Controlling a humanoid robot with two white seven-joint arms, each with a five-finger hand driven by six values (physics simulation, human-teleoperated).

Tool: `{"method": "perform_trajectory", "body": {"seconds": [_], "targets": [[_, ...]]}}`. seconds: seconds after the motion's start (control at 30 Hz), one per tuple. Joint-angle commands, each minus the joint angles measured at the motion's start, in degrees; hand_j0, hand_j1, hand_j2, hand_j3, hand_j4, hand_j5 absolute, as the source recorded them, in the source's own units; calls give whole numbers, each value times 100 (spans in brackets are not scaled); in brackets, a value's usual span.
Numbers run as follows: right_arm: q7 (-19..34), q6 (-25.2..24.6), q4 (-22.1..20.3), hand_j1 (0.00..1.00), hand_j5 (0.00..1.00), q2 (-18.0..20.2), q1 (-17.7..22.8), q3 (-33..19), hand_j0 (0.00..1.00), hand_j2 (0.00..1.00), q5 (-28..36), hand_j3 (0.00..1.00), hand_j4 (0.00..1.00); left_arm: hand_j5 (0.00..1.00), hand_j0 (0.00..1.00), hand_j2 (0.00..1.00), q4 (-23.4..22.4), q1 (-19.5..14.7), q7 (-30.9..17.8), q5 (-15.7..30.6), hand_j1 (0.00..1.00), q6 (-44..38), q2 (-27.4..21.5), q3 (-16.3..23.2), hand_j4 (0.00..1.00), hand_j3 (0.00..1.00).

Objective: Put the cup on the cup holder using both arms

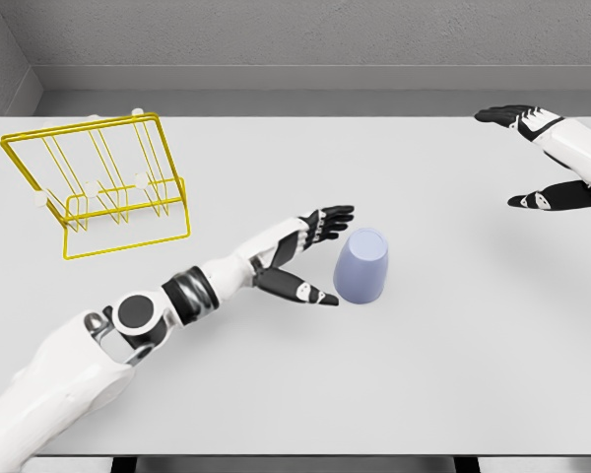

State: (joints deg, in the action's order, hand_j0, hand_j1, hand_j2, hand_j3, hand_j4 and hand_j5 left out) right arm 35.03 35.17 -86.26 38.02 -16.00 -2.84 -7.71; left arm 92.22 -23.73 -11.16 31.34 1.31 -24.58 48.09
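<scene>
Lavender cup [362, 266] stands mouth-down on the white table [424, 384], just past the fingertips of the left hand [305, 258] — near, contact not clear. The left hand is spread wide, fingers up top and thumb below, holding nothing. Yellow wire cup holder [98, 187] sits well apart from that hand, up and to its left, tilted back. Right hand [552, 163] is far off to the cup's other side at the table's edge — splayed too, nothing in it.
</scene>
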Motion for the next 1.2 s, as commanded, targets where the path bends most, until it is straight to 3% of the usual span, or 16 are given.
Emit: {"method": "perform_trajectory", "body": {"seconds": [0.0, 1.03, 1.17], "targets": [[-3, -17, -4, 100, 100, 4, 0, -6, 100, 100, 50, 100, 100, 100, 100, 100, -46, 0, 0, -5, 100, -61, 138, 43, 100, 100], [-3, -17, -4, 100, 100, 4, 17, -6, 100, 100, 50, 100, 100, 100, 100, 100, -696, -97, 0, -128, 100, -61, 639, 131, 100, 100], [-3, -17, -4, 100, 100, 4, 18, -6, 100, 100, 50, 100, 100, 87, 87, 87, -767, -97, 0, -128, 87, -61, 735, 131, 87, 87]]}}
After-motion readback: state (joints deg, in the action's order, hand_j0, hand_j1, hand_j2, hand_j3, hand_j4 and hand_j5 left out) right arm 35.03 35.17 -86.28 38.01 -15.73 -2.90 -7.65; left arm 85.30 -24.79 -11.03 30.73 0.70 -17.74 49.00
